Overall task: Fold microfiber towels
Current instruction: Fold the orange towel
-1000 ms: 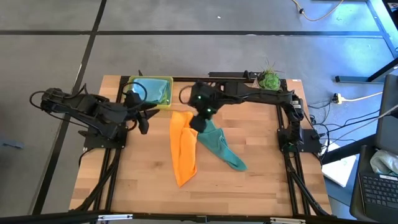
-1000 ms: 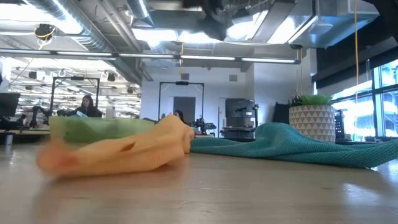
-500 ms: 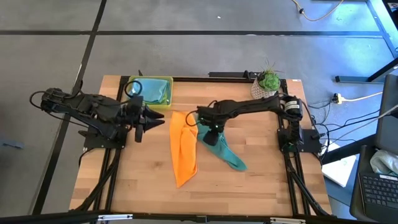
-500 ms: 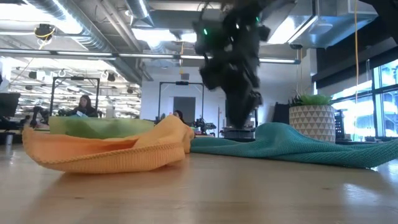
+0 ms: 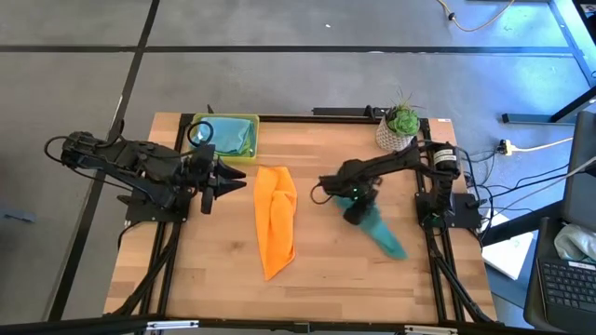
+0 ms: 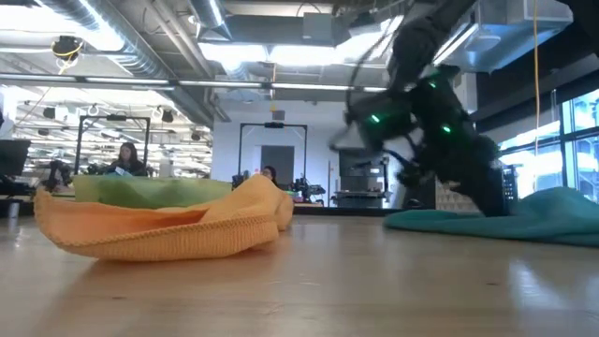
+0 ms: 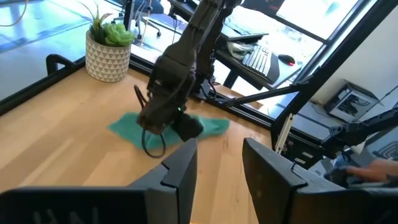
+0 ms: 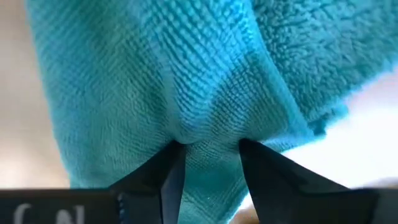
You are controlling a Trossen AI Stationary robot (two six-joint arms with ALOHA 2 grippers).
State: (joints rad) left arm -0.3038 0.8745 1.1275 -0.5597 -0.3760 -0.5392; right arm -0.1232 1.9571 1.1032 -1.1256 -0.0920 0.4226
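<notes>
Right tool pinches the teal towel on the counter, dragging it clear of the orange towel; next, flatten it. Left tool waits open.

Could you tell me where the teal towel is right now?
In the high view the teal towel lies on the table's right side, pinched by the right gripper, right of the orange towel and below the plant.
</notes>
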